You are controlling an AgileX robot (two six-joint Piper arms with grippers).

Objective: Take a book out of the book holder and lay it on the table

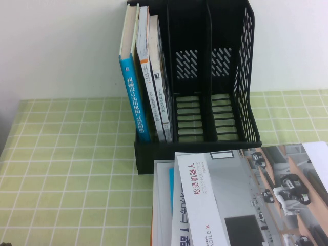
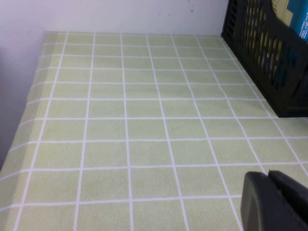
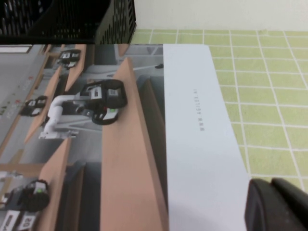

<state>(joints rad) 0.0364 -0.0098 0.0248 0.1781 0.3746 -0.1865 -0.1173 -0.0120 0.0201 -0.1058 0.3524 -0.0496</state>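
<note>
"Was the job done?"

"No. On the yellow-green gridded cloth table (image 1: pixel 61 154), the black plastic three-slot book holder (image 1: pixel 246 77) at twelve o'clock held the thin dark-covered, white-spined book (image 1: pixel 163 102) upright in its nine-o'clock compartment."

"And the grippers?"

"The left gripper (image 2: pixel 276 202) hung over bare cloth at nine, the right gripper (image 3: pixel 279 204) over a flat grey-white book (image 3: pixel 192 120) at five. I couldn't tell their grip."

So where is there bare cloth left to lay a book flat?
Left of the book holder, the table is bare to its edge; the left hand hangs over it. A bare strip runs right of the holder. In front, laid-down books crowd it, with the right hand there.
</note>
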